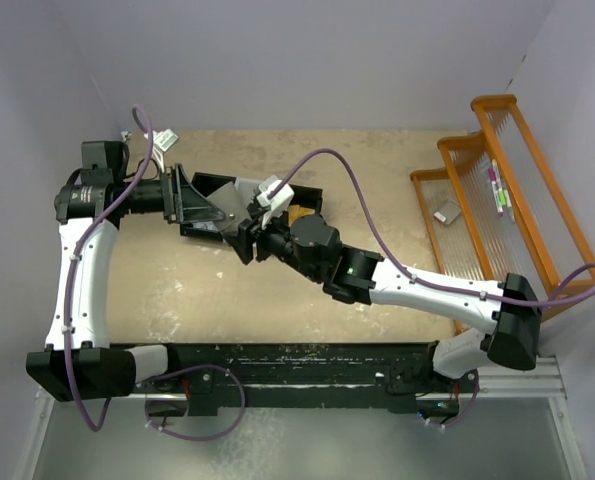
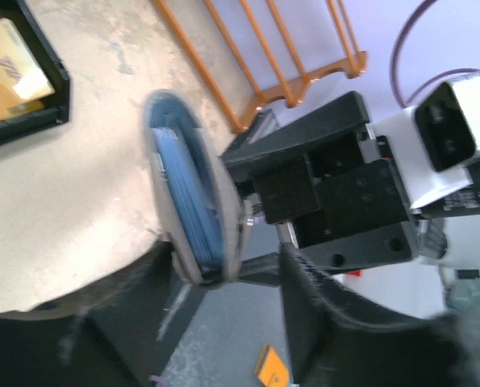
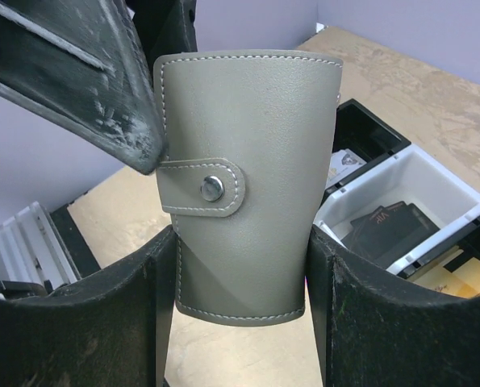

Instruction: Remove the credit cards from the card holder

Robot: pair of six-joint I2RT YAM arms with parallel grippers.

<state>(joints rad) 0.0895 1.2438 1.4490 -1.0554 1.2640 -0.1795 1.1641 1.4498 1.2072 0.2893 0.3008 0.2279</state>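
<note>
The grey card holder is snapped shut and held upright off the table. My right gripper is shut on its two side edges. In the left wrist view the card holder shows edge-on with a blue ribbed inside. My left gripper is open around its end, one finger against it. In the top view both grippers, left and right, meet over the table's left part. A black card and an orange-gold card lie in the bin tray. Any cards inside the holder are hidden.
The black-and-white bin tray sits right behind the grippers, and its white wall shows in the right wrist view. An orange wire rack with a marker and a small grey item stands at the right edge.
</note>
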